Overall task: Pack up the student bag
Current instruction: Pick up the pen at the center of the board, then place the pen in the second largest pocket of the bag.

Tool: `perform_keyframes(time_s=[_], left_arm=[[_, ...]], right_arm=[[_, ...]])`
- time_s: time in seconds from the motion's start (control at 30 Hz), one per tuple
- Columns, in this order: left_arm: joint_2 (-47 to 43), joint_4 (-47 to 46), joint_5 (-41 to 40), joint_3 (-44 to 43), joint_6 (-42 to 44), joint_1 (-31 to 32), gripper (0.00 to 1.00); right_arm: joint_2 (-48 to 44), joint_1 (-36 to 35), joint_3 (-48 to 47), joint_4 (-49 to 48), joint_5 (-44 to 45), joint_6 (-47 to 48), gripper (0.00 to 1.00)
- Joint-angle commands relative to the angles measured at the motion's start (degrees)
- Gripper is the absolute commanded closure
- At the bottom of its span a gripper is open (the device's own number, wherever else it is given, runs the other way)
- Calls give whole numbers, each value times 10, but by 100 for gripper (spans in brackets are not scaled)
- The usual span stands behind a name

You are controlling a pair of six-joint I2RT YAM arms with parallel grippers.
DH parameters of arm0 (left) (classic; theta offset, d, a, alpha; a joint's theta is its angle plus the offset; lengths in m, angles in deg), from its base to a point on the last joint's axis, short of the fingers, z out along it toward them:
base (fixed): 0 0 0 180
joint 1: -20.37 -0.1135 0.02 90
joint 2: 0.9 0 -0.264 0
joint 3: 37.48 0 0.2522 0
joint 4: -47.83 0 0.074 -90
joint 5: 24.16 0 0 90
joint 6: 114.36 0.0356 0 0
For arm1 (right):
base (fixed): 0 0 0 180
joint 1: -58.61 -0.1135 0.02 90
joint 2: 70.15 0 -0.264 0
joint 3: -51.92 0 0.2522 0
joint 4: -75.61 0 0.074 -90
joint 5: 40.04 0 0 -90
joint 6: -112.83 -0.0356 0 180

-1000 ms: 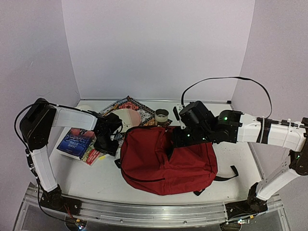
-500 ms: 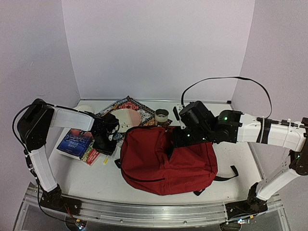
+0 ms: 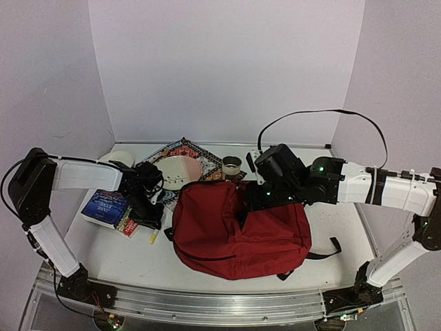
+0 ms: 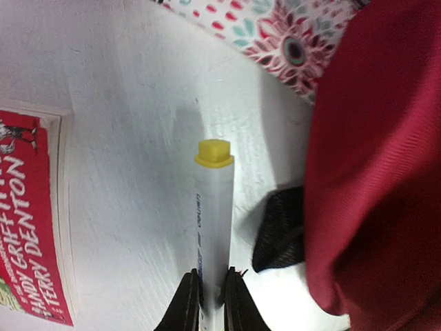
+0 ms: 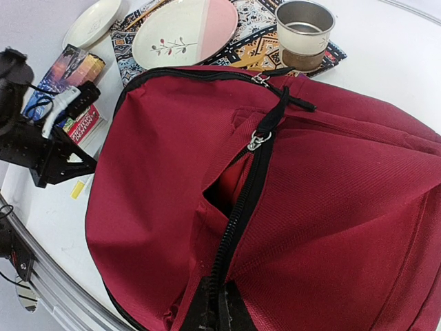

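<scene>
packing looks barely begun: the student bag [image 3: 238,231] lies on the tabletop [image 3: 131,258], zip edge pinched in the closed right claw [image 5: 215,314], left claw [image 4: 210,307] clamped on a yellow-capped marker [image 4: 213,214] just beside it, books [image 3: 103,205], plates [image 3: 180,171] and cup [image 3: 231,165] not yet inside

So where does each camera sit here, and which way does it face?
Top external: above and behind the bases, looking down on the table; both arms show.
Left wrist: looks down past the left end effector, shut on a yellow-capped marker.
Right wrist: looks across the student bag and its open zipper toward a plate; the right end effector pinches the zipper edge.
Shared: the student bag appears in all three views.
</scene>
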Motion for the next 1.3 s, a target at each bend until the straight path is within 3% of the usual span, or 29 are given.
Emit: perform_keyframes(time_s=[0.0,0.27,0.47,0.8,1.27], left_arm=[[-59,-21,33,9,-44,0,100],[-137,-79,128,11,-102,15,100],[-149,-148,177,4,-145,71,100],[-102,-287,200,-23,-224,140,100],[23,-329,250,-120,-233,180,100]], right_arm=[[-2,-4,-24,4,1,7,100],[0,-4,-28,2,-7,9,100],[2,-4,-31,1,-11,10,100],[3,-4,-35,-2,-17,11,100],[4,-4,-35,-6,-27,11,100]])
